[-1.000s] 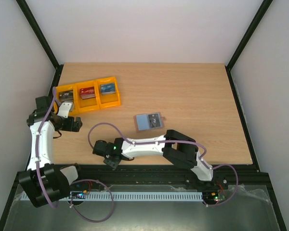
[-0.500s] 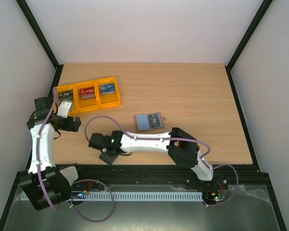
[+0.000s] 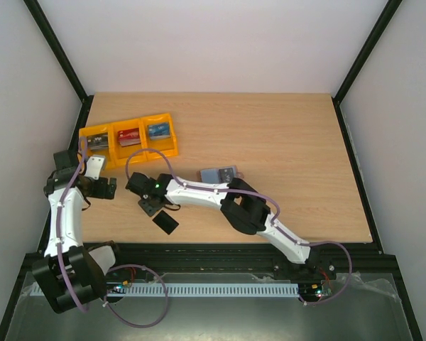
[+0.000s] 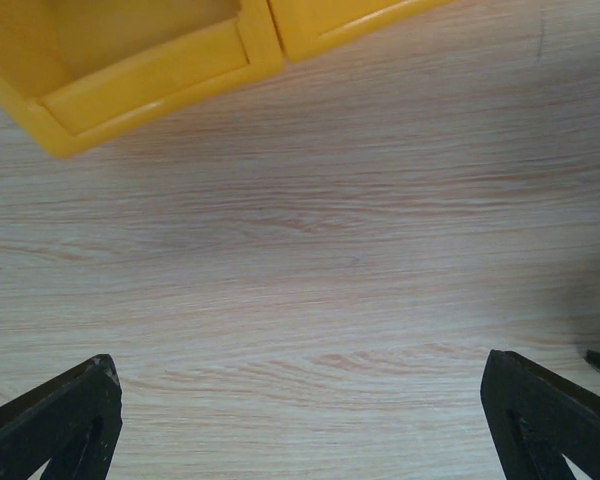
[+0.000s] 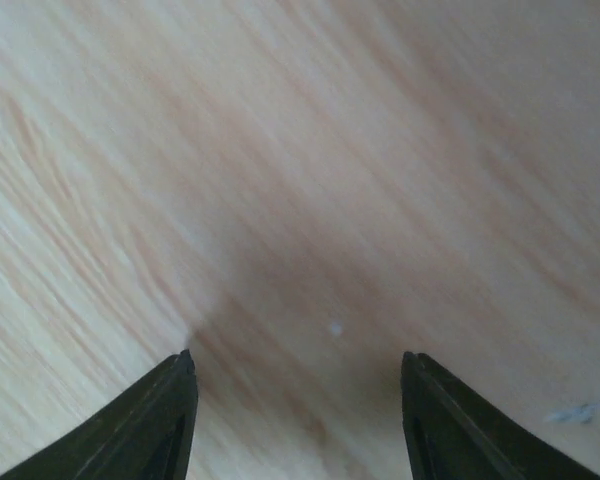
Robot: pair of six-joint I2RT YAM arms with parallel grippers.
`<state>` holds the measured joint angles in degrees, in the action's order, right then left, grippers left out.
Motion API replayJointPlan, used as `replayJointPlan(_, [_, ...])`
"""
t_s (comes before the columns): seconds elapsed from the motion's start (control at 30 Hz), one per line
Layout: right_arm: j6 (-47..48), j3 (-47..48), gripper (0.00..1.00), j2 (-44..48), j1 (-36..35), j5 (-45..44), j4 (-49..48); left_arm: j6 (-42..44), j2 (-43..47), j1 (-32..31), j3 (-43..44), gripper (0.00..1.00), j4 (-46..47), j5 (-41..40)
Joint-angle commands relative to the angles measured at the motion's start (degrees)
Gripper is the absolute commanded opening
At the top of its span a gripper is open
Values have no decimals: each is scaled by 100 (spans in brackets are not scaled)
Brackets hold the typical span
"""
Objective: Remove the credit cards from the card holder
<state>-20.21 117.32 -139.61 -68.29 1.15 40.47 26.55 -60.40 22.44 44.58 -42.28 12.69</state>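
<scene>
Both grippers empty — stacks of cards (image 3: 129, 136) lie one per compartment in the yellow tray (image 4: 150, 85).
Left gripper (image 4: 300, 365) is spread wide beside the tray and right gripper (image 5: 298, 356) partly spread over bare wood, neither holding anything. The card holder (image 3: 214, 175) lies mid-table — probably emptied.

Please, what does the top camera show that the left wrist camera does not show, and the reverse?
Only the top camera: the grey, red and blue stacks of cards, one per compartment of the yellow tray, and the card holder, partly hidden by the right arm. Only the left wrist camera: a close look at the tips of the left tool, wide apart over bare wood. Both: the yellow tray and the table.
</scene>
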Motion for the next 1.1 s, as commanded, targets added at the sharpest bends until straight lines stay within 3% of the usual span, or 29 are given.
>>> replayJointPlan(0.0, [-82, -722, 54, 134, -99, 402, 317, 1, 125, 34, -145, 99, 238, -283])
replayJointPlan(0.2, [-201, -1756, 40, 696, -239, 272, 321, 89, 116, 41, -142, 99, 308, -431])
replayJointPlan(0.5, [-118, -2526, 35, 1079, -858, 455, 471, 44, 206, 55, -224, 99, 404, -489])
replayJointPlan(0.67, [-433, -3442, 36, 1646, -993, 787, 44, 125, 304, 55, -300, 99, 400, -549])
replayJointPlan(0.8, [-317, -3073, 39, 1795, -993, 590, 199, 140, 376, 59, -291, 99, 352, -419])
replayJointPlan(0.97, [199, -2935, 65, 2420, -993, 308, 383, 186, 416, 64, -192, 99, 180, -333])
replayJointPlan(1.07, [493, -3188, 74, 2963, -993, -127, 518, 291, 483, 59, -157, 99, 107, -263])
